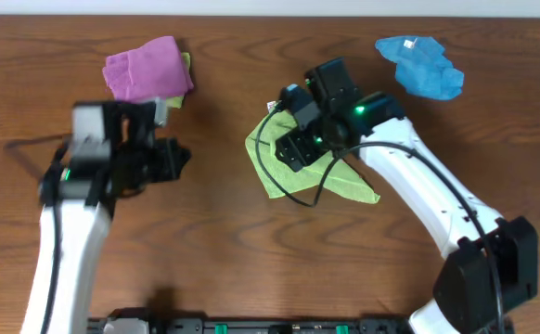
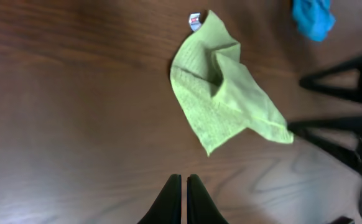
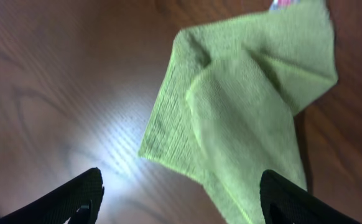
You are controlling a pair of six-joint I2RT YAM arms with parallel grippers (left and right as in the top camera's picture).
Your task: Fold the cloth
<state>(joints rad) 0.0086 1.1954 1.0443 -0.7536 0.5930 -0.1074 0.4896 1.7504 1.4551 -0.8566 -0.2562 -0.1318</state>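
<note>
The cloth [image 1: 268,165] is a lime-green towel lying crumpled and partly doubled over itself on the wooden table [image 1: 224,232], right of centre. It also fills much of the right wrist view, where the cloth [image 3: 243,106] has a raised fold across its middle. My right gripper [image 1: 294,150] hovers over it, open, and in the right wrist view the right gripper [image 3: 181,180] holds nothing, one finger over bare wood and the other over the towel's edge. My left gripper [image 1: 175,158] is shut and empty, off to the cloth's left. From the left wrist, the cloth [image 2: 221,93] lies ahead of the left gripper [image 2: 184,182].
A purple-pink cloth [image 1: 145,70] lies bunched at the back left with a strip of yellow-green fabric under its right edge. A bright blue cloth [image 1: 420,67] with a white tag sits at the back right. The right arm [image 1: 428,195] crosses the table's right side.
</note>
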